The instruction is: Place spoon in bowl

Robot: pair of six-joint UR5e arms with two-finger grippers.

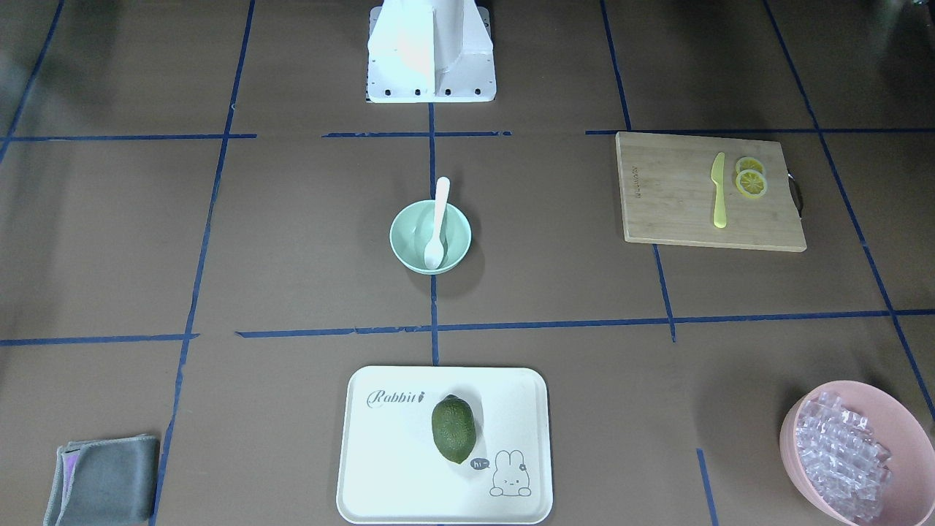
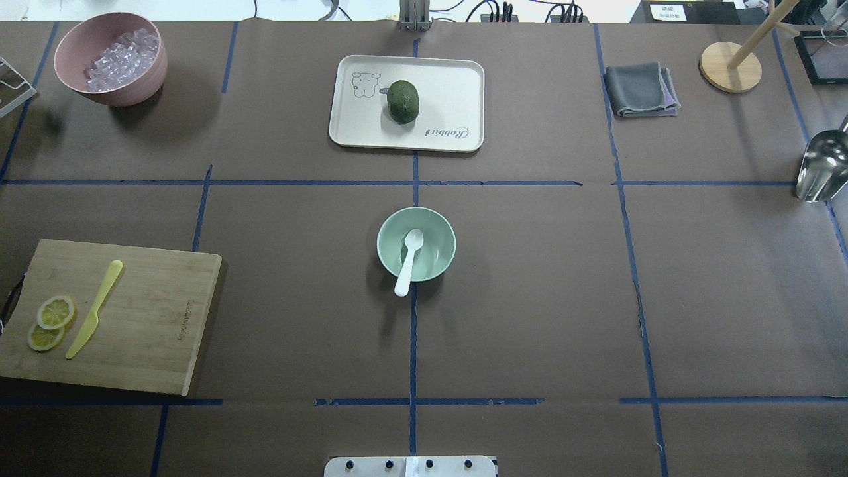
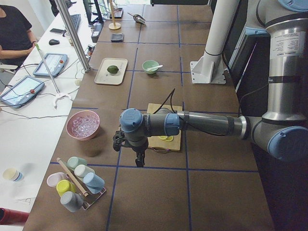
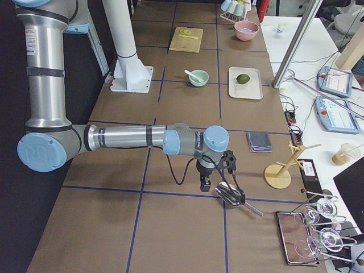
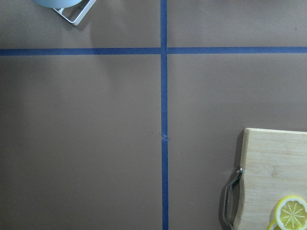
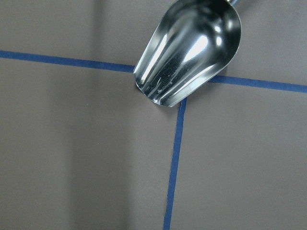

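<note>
Overhead exterior: spoon [image 2: 409, 262] rests in bowl [image 2: 437, 252], handle overhanging the rim.
Risk: a bump could tip it out.
Grip: left gripper [image 3: 139, 160], right gripper [image 4: 203, 185], both open.

Green fruit [image 1: 453, 429] on tray [image 1: 380, 467]; knife [image 1: 719, 190], lemon slices [image 1: 751, 180] on board [image 1: 668, 201]

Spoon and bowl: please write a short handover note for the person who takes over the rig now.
Left tool: parked at the table's end near the cutting board; open.
Right tool: parked at the other end, by the metal scoop; open.
Spoon: its scoop lies inside the bowl at mid-table, with the handle over the rim toward the robot.
Done: spoon is in bowl.
Left: nothing, it seems.
</note>
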